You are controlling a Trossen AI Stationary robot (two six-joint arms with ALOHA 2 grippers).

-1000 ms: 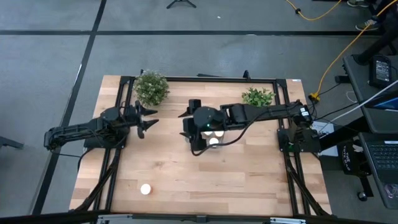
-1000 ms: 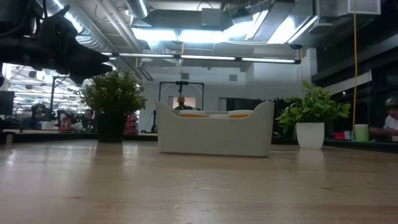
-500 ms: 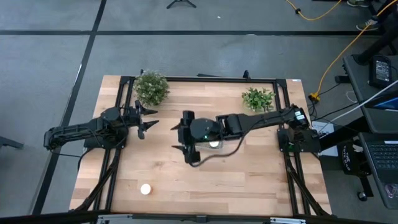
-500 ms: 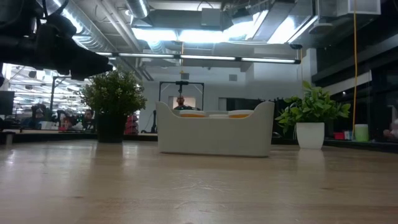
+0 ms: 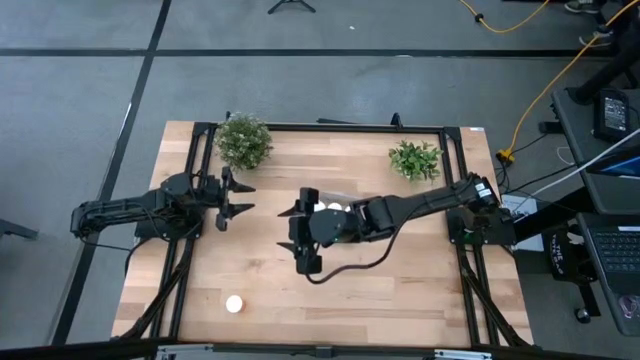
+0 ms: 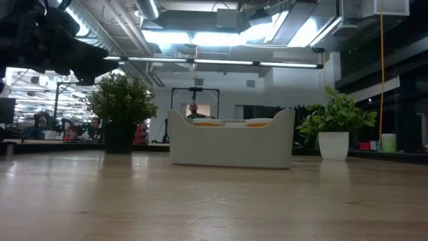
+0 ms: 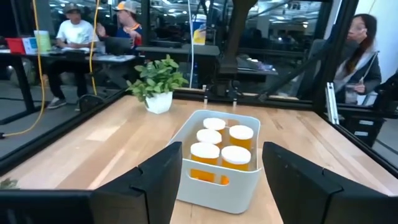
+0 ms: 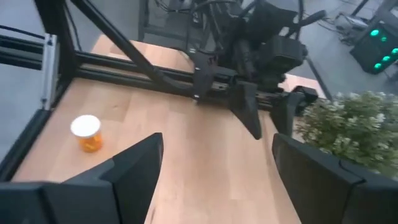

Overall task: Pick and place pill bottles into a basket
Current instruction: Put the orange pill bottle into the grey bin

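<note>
Wood surface [image 5: 400, 280]: one pill bottle [image 5: 234, 304] stands alone near the front-left corner, well apart from both arms.
Basket [image 7: 214, 180]: mid-surface, five bottles [image 7: 222, 155] inside, upright.
Right tool [image 5: 303, 232]: just beside the basket, spread wide, empty.
Left tool [image 5: 230, 197]: waiting left of centre, apart, empty.
Handling: probably light, rigid, smooth; grip the amber body below the white cap.
</note>
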